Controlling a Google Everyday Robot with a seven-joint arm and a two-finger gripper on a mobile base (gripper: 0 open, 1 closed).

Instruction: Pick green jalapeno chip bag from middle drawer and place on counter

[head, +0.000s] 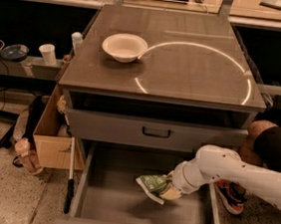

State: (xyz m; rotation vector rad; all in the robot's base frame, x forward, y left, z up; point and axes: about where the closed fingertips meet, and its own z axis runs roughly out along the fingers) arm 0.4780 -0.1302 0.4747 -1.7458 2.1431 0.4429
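Observation:
The green jalapeno chip bag point(151, 186) is small, crinkly and green with white patches. It hangs tilted above the grey floor of the open middle drawer point(116, 201). My gripper point(168, 189) is shut on the bag's right end, and my white arm reaches in from the right. The bag casts a shadow on the drawer floor below it. The counter point(185, 68) is the glossy grey-brown cabinet top with a bright ring reflection, above the drawer.
A white bowl point(124, 47) stands on the counter's left part. A shut drawer front with a black handle point(156, 132) sits above the open drawer. A cardboard box point(52, 140) stands left of the cabinet. A person's knee and shoe point(257, 141) are at the right.

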